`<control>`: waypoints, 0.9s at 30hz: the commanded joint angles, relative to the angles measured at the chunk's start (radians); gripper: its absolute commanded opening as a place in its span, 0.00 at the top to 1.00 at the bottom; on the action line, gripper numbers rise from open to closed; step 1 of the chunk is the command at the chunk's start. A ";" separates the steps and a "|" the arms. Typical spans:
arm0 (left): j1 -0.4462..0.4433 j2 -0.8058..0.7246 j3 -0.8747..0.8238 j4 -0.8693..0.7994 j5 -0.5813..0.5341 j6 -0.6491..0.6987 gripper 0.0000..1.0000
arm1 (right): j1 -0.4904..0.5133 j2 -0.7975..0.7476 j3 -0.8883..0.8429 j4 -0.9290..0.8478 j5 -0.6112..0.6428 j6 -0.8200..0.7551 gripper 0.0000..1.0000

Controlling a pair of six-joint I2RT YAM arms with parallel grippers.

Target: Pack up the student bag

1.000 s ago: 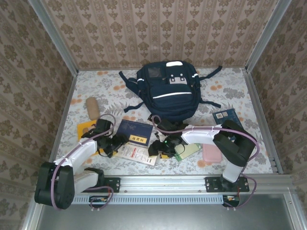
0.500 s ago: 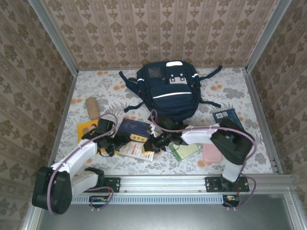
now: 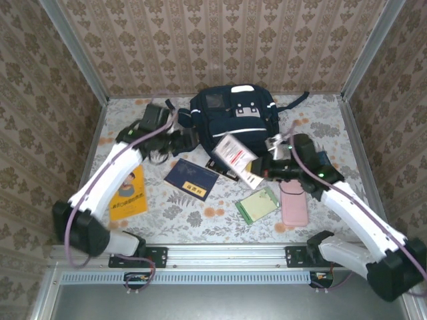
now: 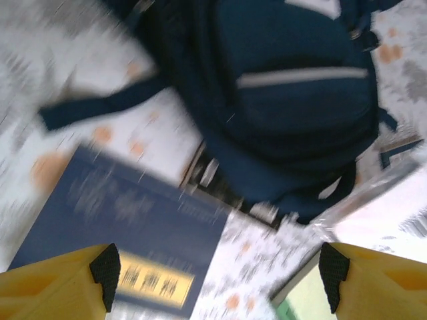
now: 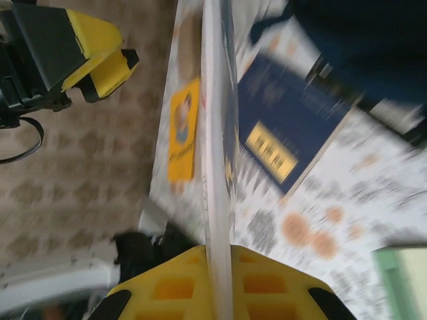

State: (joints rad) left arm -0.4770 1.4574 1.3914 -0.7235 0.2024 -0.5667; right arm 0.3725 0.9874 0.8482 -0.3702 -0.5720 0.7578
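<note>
Right pincer (image 3: 261, 175) grips white booklet (image 3: 237, 155) by its edge, beside student bag (image 3: 230, 123).

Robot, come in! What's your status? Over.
Left pincer open, near student bag. Right pincer shut on white booklet, held up. Navy book lies before the bag.

**Books and a case on a flowered cloth**

On the table (image 3: 167, 220), covered with a flowered cloth, a navy book (image 3: 192, 179) with a yellow label lies flat and askew near the middle. A yellow book (image 3: 128, 193) lies to its left, well apart from it. A green notebook (image 3: 257, 204) lies to its right, and a pink case (image 3: 293, 205) lies just beside the notebook, nearer the right edge. A white booklet (image 3: 237, 159) with red print is raised off the cloth and tilted, behind the notebook; the right wrist view shows it edge-on. Patterned brown wallpaper (image 3: 220, 40) covers the walls on three sides, and a metal rail (image 3: 227, 252) runs along the near edge.
</note>
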 commanded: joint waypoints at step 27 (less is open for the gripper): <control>-0.078 1.120 1.052 0.013 0.528 0.333 0.27 | -0.261 -0.115 -0.214 -0.114 0.253 -0.048 1.00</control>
State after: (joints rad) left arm -0.5472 2.5748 2.4344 -0.7292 0.5682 -0.2028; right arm 0.1158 0.8627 0.6586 -0.5045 -0.2993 0.7311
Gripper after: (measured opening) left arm 0.745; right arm 0.103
